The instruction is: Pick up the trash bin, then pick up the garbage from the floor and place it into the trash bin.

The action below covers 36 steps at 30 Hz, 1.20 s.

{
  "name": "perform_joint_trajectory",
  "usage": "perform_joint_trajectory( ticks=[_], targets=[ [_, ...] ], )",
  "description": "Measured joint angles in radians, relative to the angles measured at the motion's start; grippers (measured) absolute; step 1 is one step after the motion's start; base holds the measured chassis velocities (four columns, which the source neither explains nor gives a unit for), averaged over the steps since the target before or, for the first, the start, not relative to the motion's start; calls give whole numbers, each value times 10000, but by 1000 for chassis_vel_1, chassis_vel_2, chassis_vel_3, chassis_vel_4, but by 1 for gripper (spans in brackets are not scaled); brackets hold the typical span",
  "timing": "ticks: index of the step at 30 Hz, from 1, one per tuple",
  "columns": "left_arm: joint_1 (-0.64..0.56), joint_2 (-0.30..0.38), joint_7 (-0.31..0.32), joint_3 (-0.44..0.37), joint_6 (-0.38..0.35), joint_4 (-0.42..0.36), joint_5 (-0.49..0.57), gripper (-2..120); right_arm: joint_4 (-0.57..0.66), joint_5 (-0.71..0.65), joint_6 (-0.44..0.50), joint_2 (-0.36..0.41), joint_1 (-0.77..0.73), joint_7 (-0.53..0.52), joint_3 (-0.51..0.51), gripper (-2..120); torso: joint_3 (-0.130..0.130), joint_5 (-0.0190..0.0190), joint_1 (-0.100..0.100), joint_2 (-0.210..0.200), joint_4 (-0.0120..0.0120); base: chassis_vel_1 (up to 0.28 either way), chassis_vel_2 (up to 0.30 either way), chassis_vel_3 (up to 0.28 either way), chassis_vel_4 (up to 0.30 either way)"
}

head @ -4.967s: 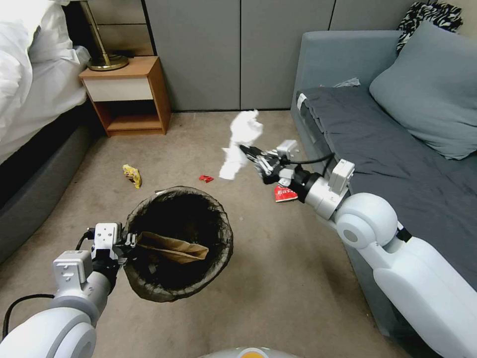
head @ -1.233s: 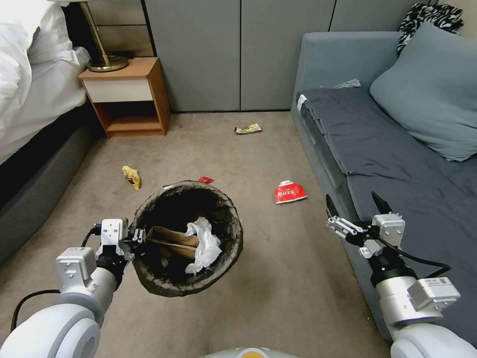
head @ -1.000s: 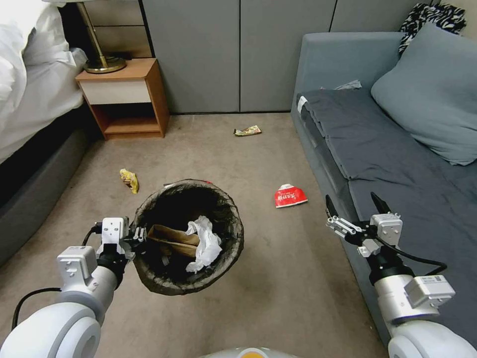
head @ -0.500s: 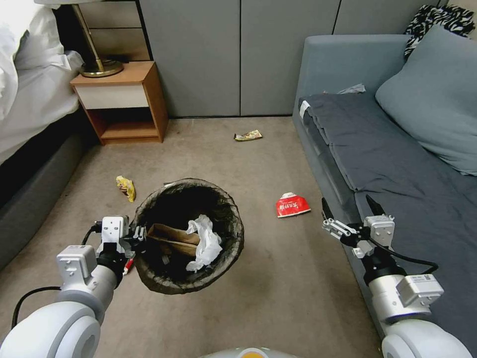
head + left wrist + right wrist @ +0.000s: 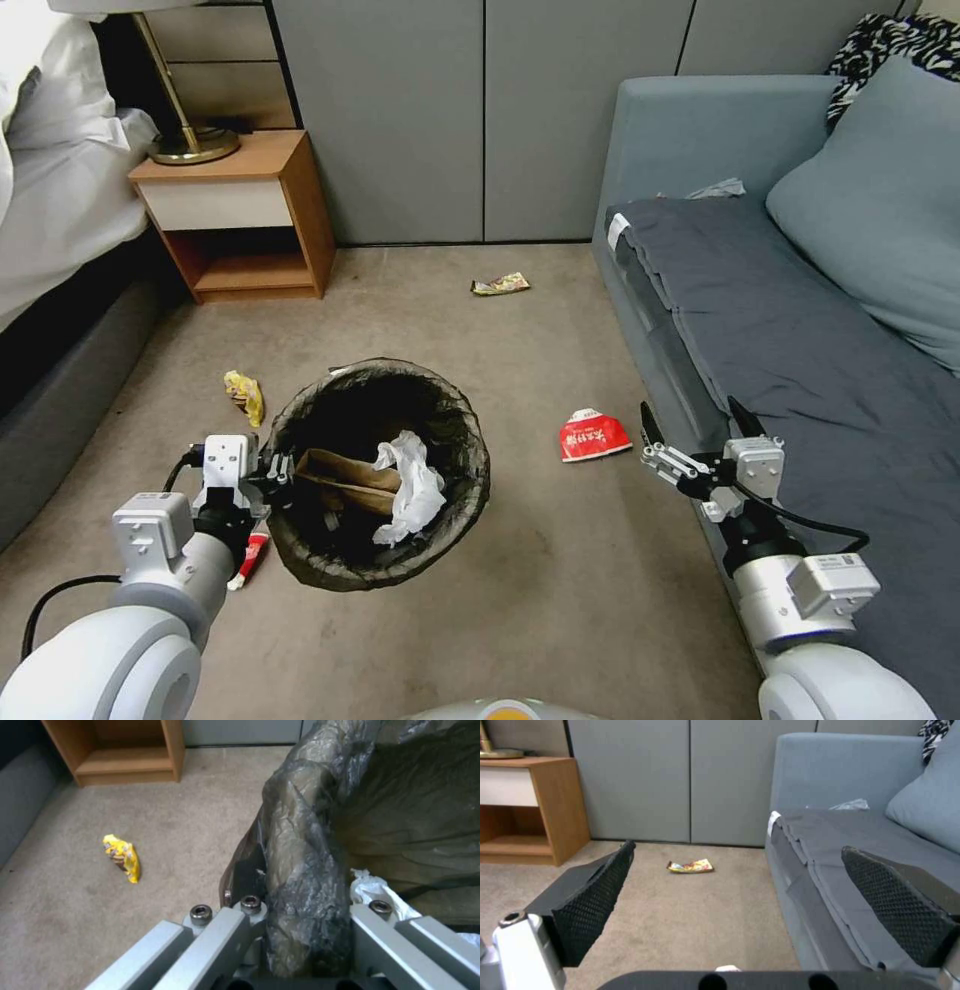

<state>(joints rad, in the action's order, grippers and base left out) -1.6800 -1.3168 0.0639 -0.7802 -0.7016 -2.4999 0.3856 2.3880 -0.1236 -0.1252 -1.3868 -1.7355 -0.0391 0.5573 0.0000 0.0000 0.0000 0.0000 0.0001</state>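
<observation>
The trash bin (image 5: 470, 455) with its dark liner hangs tilted at my left gripper (image 5: 272, 478), which is shut on the near rim. A brown paper bag (image 5: 345, 478) and a crumpled white tissue (image 5: 412, 492) lie inside. In the left wrist view the left gripper (image 5: 305, 907) clamps the liner-covered rim of the bin (image 5: 310, 851). On the carpet lie a red-and-white paper food carton (image 5: 592, 437), a yellow wrapper (image 5: 244, 395) (image 5: 122, 857), a small red wrapper (image 5: 250, 558) and a wrapper (image 5: 500, 285) (image 5: 690, 866) near the wall. My right gripper (image 5: 690, 412) (image 5: 737, 849) stands open and holds nothing, beside the sofa front.
A grey sofa (image 5: 760, 320) (image 5: 830, 832) runs along the right, close to my right arm. A wooden nightstand (image 5: 235, 215) (image 5: 125, 753) with a lamp stands at the back left, and a bed (image 5: 60, 200) lies on the left. Grey cabinet doors (image 5: 480, 120) close off the back.
Five seconds ago the right gripper held the white tissue over the floor; the tissue now lies in the bin and that gripper is open by the sofa. The camera has moved forward slightly.
</observation>
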Motion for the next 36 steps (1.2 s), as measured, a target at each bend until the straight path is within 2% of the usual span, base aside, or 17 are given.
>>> perform_joint_trajectory(
  ticks=[31, 36],
  targets=[
    [-113, 21, 21, -26, 39, 0, 76, 1, -367, 2, 31, 80, 238, -30, -379, 100, 0, 0, 0, 0, -1, -92, 88, 93, -89],
    [-168, 21, 24, -32, 39, 0, 73, 1, -735, -426, -487, 229, 598, -570, -629, 100, 1, 0, 0, 0, -1, -61, 85, 83, -81]
  ],
)
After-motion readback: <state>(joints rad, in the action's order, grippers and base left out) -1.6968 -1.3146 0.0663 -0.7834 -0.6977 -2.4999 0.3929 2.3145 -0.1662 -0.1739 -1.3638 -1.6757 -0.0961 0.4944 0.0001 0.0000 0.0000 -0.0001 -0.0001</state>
